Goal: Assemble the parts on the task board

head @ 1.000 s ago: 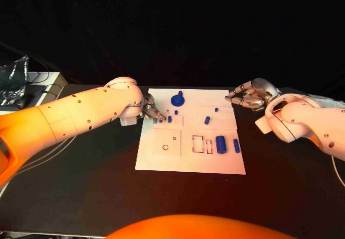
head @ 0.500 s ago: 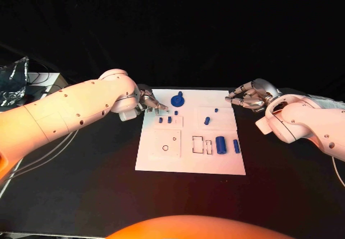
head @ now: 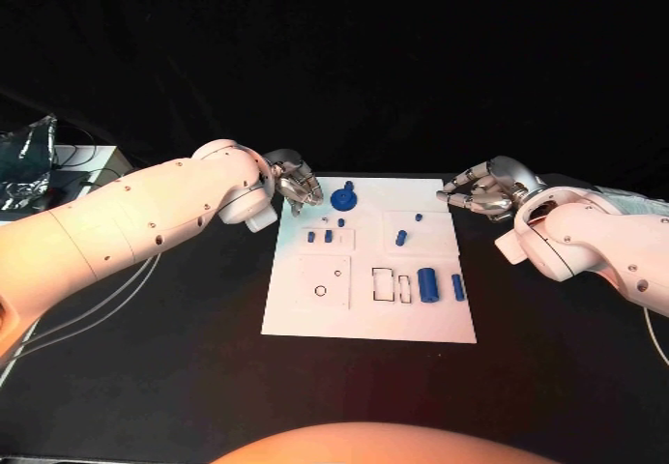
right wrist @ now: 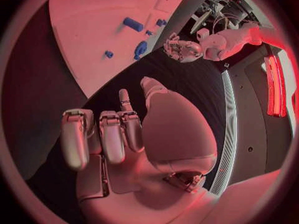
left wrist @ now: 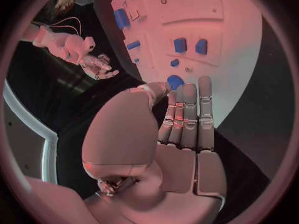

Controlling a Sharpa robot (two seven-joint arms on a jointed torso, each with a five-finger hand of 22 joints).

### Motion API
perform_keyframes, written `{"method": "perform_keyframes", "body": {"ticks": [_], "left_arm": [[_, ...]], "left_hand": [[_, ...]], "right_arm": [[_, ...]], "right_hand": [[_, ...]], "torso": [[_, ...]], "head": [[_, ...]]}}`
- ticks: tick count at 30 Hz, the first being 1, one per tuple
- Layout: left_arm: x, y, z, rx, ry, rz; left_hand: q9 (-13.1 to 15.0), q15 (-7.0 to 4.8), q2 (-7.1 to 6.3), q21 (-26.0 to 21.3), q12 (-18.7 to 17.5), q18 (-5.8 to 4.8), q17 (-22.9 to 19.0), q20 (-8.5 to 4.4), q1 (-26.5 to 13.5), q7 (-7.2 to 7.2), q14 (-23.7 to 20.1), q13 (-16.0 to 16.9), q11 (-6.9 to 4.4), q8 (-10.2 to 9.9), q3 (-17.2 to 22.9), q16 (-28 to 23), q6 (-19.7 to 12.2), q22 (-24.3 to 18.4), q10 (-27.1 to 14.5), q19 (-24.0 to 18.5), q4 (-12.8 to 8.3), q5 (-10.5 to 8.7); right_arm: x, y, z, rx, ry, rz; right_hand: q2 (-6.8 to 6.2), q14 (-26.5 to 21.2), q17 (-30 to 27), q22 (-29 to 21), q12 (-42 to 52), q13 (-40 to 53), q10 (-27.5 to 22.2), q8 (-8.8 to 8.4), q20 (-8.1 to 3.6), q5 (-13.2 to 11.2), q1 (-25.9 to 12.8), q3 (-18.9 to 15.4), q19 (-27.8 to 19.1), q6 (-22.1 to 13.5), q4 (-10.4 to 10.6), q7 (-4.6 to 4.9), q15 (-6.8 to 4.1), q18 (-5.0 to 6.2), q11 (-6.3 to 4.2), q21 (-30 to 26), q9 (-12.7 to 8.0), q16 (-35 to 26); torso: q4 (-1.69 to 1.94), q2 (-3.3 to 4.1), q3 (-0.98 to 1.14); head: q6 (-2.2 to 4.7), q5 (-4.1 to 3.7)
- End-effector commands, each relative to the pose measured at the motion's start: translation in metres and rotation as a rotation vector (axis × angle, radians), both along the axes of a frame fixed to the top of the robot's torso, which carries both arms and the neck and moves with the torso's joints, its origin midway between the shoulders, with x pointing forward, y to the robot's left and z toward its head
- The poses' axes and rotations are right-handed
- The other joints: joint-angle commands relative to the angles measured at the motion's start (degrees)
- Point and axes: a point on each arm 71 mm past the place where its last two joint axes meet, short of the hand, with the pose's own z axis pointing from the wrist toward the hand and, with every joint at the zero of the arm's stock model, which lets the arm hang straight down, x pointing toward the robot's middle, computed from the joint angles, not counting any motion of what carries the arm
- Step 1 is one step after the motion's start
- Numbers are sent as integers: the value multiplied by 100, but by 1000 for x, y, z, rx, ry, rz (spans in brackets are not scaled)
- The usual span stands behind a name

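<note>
left hand (head: 296,186) up at the far left corner of the task board (head: 365,314), above the board's edge, fingers straight and side by side in the left wrist view, nothing between them — released, holding no part. just beside those fingertips, a round blue part (head: 344,198) with a stub on top, sitting on the board's far edge. nearer along the left side, two short blue parts (head: 321,235) side by side, with a tiny blue part (head: 341,219) just beyond them. mid-board, a slanted blue peg (head: 401,234) with a small blue dot (head: 419,213) behind it. lower right of the board, a thick blue cylinder (head: 428,282) and a slimmer blue bar (head: 457,284) lying parallel, beside empty rectangular slots (head: 392,283); a square plate with a round hole (head: 322,289) to their left.

right hand (head: 481,191) off the board's far right corner, over the black table (head: 167,367), fingers curled loosely but apart in the right wrist view, grasping nothing, well clear of every part.
</note>
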Motion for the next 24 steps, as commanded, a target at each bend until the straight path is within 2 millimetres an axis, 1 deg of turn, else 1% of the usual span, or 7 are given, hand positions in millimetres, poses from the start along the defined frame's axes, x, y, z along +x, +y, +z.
{"method": "perform_keyframes", "body": {"ticks": [1,4,10,12,14,20,24], "left_arm": [[0,-18,12,-19,-271,-175],[-4,-30,8,19,-360,-270],[-6,-41,-8,135,-417,-389],[-6,-42,-12,165,-430,-406],[-5,-44,-15,187,-446,-419],[-4,-50,-19,230,-462,-441],[-4,-53,-23,275,-449,-449]], "left_hand": [[-235,17,-185,-34,-234,59,-95,-3,12,-24,-54,-247,20,-128,20,-32,11,-4,-35,-62,-80,-40],[-560,91,-304,-91,-561,46,-179,49,-4,-110,-186,-573,103,-314,-62,-33,134,-6,-93,-167,-147,-52],[-1056,38,-334,-60,-957,71,-339,36,124,-172,-220,-1062,60,-622,-211,61,314,51,-30,-163,-338,-50],[-1184,0,-337,29,-1084,68,-399,-5,133,-184,-164,-1213,50,-698,-259,93,359,114,-32,-87,-380,-47],[-1275,35,-318,129,-1127,63,-408,12,127,-175,-36,-1307,73,-740,-287,220,413,179,40,-2,-395,-40],[-1476,4,-335,429,-1160,71,-219,-5,51,-205,381,-1506,35,-800,-330,839,556,382,222,206,-389,-39],[-1530,-15,-383,850,-1156,-6,31,-18,-20,-253,625,-1559,14,-799,-376,1167,623,776,256,524,-360,-48]], "right_arm": [[1,0,2,8,-27,6],[1,-1,3,17,-51,-5],[3,-2,6,40,-91,-20],[3,-2,7,48,-104,-21],[3,-2,8,56,-122,-23],[3,-1,10,66,-144,-22],[3,0,11,69,-153,-20]], "right_hand": [[-56,463,1015,975,-326,793,-87,38,-51,20,-3,77,273,-55,0,-12,-52,58,-54,-150,25,-55],[-131,347,588,545,-1117,116,-608,77,-83,20,43,247,14,-86,-7,-34,-88,196,-85,-749,75,-250],[-299,13,-417,-539,-3872,-2295,-2281,171,-112,32,204,726,-586,-129,-16,-41,-114,491,-101,-2303,175,-859],[-389,-185,-980,-1103,-4307,-2724,-2413,193,-106,34,270,954,-850,-142,-27,-30,-105,618,-88,-3105,205,-1254],[-495,-251,-1269,-1388,-4792,-3261,-2418,219,-103,23,304,1225,-868,-137,-48,-15,-93,658,-75,-3500,241,-1491],[-601,-221,-1295,-1486,-5409,-3979,-2370,244,-97,15,274,1516,-754,-121,-124,4,-82,653,-48,-3646,287,-1549],[-618,-194,-1250,-1459,-5539,-4144,-2351,245,-95,13,244,1567,-704,-124,-150,11,-78,641,-40,-3613,298,-1527]], "torso": [[-10,9,-4],[-14,8,-5],[-20,22,-7],[-23,27,-10],[-27,32,-11],[-19,34,-17],[-23,32,-15]], "head": [[43,-22],[88,-45],[180,-99],[192,-110],[212,-119],[204,-131],[186,-130]]}}
